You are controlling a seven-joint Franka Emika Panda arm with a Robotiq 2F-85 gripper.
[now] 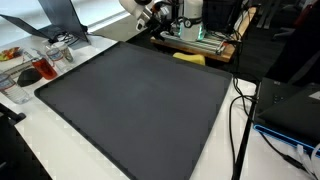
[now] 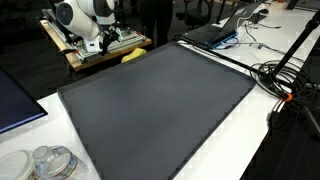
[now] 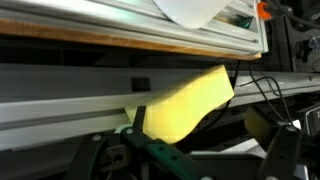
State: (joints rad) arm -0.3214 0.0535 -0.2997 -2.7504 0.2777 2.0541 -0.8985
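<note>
One yellow pad (image 3: 185,105) lies by the black mat (image 1: 130,100), gripper (image 3: 190,157) wide open, empty

My gripper (image 3: 212,162) shows in the wrist view only as blurred stubs at 6 o'clock, cut by the edge. The pad (image 3: 180,105) is soft there too, its lower end hidden behind a finger (image 3: 150,152). In an exterior view the arm (image 2: 85,20) is cropped at 12 o'clock. The mat (image 1: 130,100) runs off at 6.
</note>
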